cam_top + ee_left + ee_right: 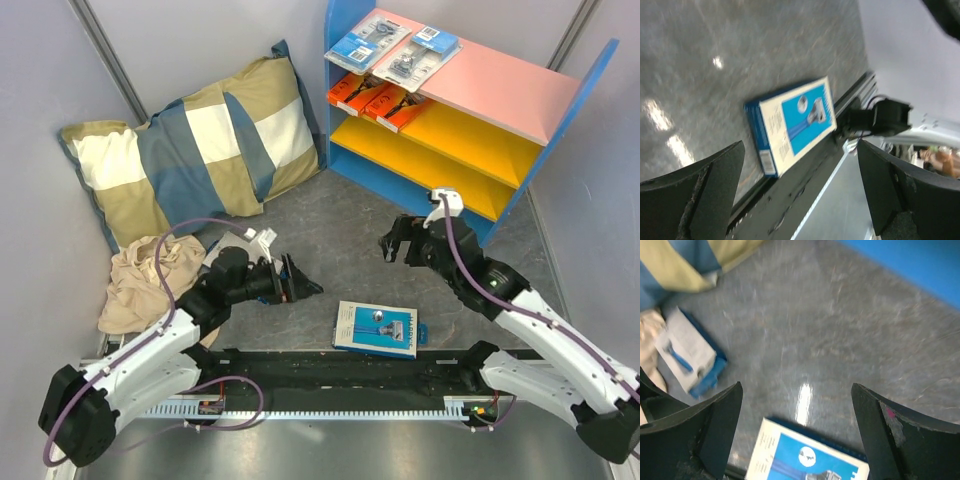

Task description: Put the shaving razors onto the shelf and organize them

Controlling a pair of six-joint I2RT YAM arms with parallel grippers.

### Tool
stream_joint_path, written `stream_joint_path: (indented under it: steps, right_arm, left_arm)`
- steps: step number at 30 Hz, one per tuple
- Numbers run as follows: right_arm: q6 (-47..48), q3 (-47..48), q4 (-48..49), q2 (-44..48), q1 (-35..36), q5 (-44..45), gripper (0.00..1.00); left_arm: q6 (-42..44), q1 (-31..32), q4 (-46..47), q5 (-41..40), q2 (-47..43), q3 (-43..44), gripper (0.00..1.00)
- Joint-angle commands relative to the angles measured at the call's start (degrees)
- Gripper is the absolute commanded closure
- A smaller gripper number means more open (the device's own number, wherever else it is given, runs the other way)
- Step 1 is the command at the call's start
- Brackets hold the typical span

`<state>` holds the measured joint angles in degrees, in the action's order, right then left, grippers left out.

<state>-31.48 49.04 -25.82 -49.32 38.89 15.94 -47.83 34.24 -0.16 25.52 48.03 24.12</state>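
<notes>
Shaving razors [368,40] mostly shelved: two blister packs flat on the pink top board of the shelf [500,85], two orange boxes [352,93] on the yellow board below. Not yet shelved: a blue-and-white box [377,328] on the table [330,215] at the near edge, and another pack [687,357] beside the cloth [150,280]. Left gripper [295,280] and right gripper [395,240] both spread wide, holding nothing. Probable step: reaching for the box. Next: descend squarely over it, pinch across its narrow sides, carry to a free board
</notes>
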Motion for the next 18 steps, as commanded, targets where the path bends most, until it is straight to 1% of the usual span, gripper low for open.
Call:
stream_joint_path:
  steps: [1,2,4,5,8,10,11,13,15,17,18]
  right_arm:
    - [2.2,-0.1,-0.4,-5.7,0.4,-9.5,0.02]
    - [2.6,-0.1,-0.4,-6.7,0.4,-10.9,0.02]
    - [2.7,-0.2,-0.3,-9.5,0.3,-13.5,0.02]
    - [2.8,-0.3,-0.3,-10.4,0.3,-14.1,0.02]
    - [3.0,-1.0,-0.4,-13.8,0.2,-15.8,0.02]
    - [2.5,-1.5,-0.4,-15.8,0.1,-17.3,0.02]
    - [2.3,-2.1,-0.4,-16.5,0.0,-18.1,0.02]
    - [1.8,-2.7,-0.2,-18.3,-0.3,-18.9,0.02]
    - [1.3,-3.7,0.1,-20.1,-0.8,-20.0,0.02]
    - [0.9,-5.2,1.1,-21.0,-1.5,-21.6,0.02]
    - [0.7,-5.7,1.6,-21.8,-1.7,-22.3,0.02]
  left_arm:
    - [3.6,7.8,0.5,-5.7,-1.1,1.8,0.00]
    - [4.2,11.7,-1.1,-6.9,-0.2,3.1,0.00]
    - [5.7,15.2,-1.1,-8.8,2.7,4.1,0.00]
    - [6.2,18.5,-1.1,-9.4,3.7,5.0,0.00]
    - [7.0,24.2,-0.4,-12.3,7.2,5.8,0.00]
    - [6.6,26.6,0.0,-13.5,9.5,5.7,0.01]
    - [6.4,28.5,2.5,-13.7,10.6,5.7,0.02]
    - [6.3,31.2,3.5,-14.1,13.5,5.9,0.04]
    - [5.6,32.7,5.5,-14.0,15.4,6.1,0.06]
    - [4.2,34.3,8.2,-12.9,18.7,5.4,0.06]
    - [3.5,34.8,11.8,-12.4,19.9,5.0,0.07]
